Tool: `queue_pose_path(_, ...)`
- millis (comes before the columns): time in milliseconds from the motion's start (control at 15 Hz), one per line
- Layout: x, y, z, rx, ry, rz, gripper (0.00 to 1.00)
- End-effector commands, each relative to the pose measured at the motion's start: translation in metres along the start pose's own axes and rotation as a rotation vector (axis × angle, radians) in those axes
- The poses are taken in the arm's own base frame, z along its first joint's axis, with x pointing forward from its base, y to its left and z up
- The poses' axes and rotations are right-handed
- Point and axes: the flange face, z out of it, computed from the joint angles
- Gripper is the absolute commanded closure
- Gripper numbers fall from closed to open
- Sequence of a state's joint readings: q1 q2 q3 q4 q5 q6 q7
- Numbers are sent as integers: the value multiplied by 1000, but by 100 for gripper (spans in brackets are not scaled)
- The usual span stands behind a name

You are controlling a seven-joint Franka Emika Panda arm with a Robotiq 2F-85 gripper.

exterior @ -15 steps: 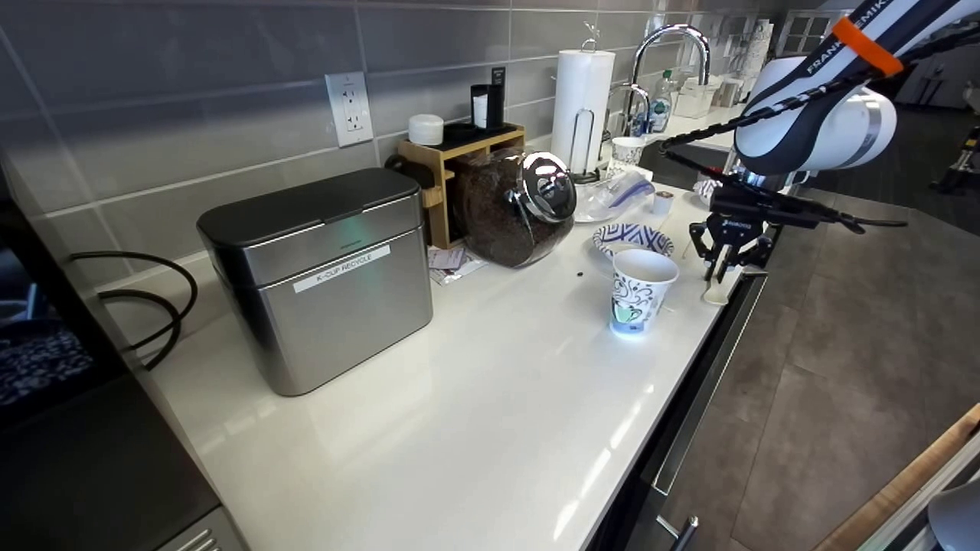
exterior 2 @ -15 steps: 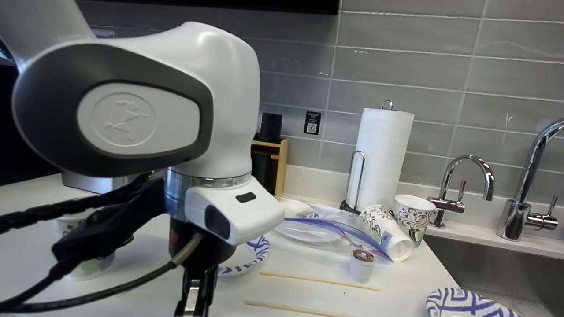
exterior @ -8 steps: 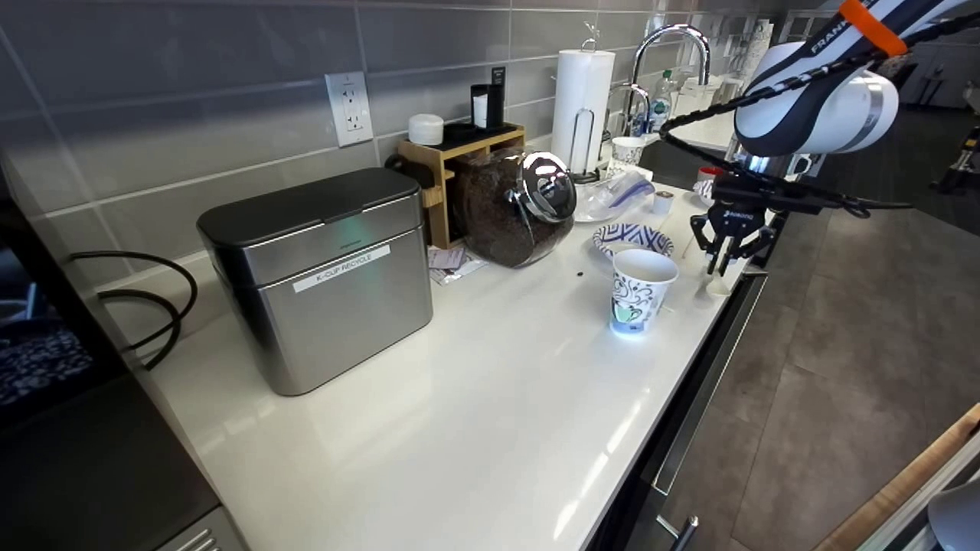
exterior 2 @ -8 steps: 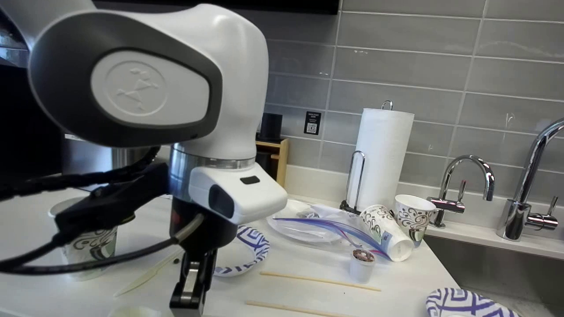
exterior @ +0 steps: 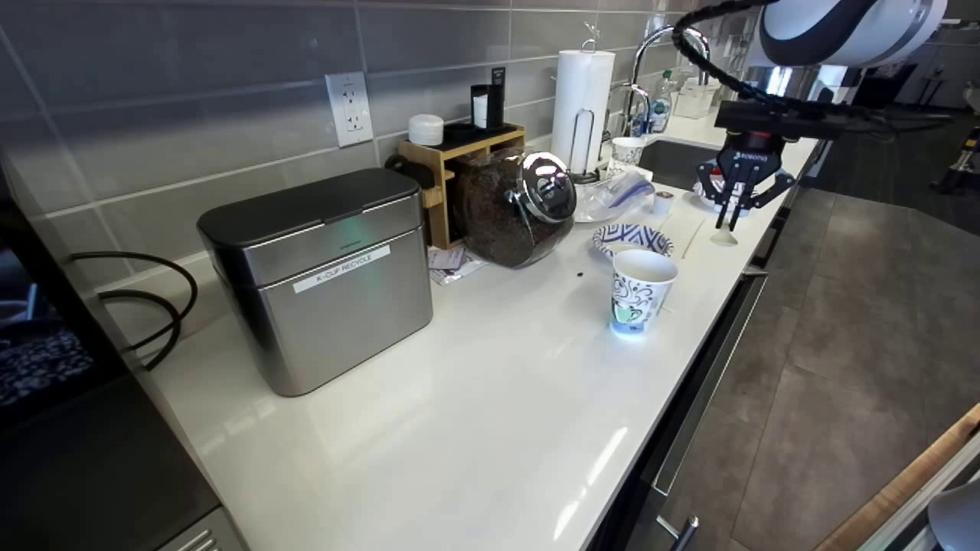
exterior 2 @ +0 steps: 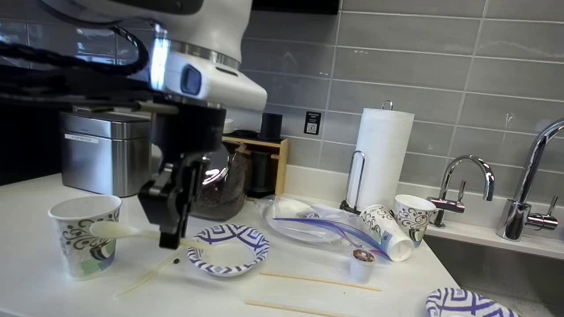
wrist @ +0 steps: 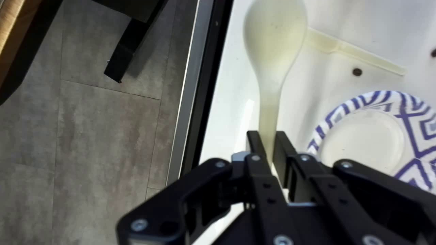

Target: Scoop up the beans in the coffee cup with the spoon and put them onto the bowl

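My gripper [wrist: 267,136] is shut on the handle of a pale plastic spoon [wrist: 276,37], whose scoop points away from the fingers. No bean lies in the scoop in the wrist view. The spoon hangs roughly level above the counter, crossing in front of the coffee cup [exterior 2: 88,257] in an exterior view. That cup stands upright, and only its upper inside shows, so any beans lower down are hidden. Two dark beans lie loose on the counter. The blue-patterned bowl [exterior: 632,237] sits near the cup, to the right of the gripper in the wrist view, with no beans visible inside.
A pale plastic utensil [exterior 2: 150,276] and wooden sticks [exterior 2: 319,281] lie on the counter. Behind are a bean jar [exterior: 509,210], a plastic bag [exterior 2: 308,224], a small pod [exterior 2: 362,265], more cups [exterior 2: 414,218] and a steel bin [exterior: 352,306]. The counter's edge [wrist: 207,85] runs close by.
My gripper has risen with the spoon from low over the counter. The spoon now shows clearly in one exterior view. Cup and bowl have stayed put.
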State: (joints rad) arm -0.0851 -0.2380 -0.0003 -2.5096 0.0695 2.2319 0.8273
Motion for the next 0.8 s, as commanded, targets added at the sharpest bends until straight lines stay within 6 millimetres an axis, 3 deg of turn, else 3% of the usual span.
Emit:
queue_pose_path(0, -43, -14, -36, 80, 80, 74, 97)
queue_pose_path(400, -107, -44, -63, 196, 253, 153, 97)
queue_pose_path(733, -142, -48, -59, 131, 414, 74, 97)
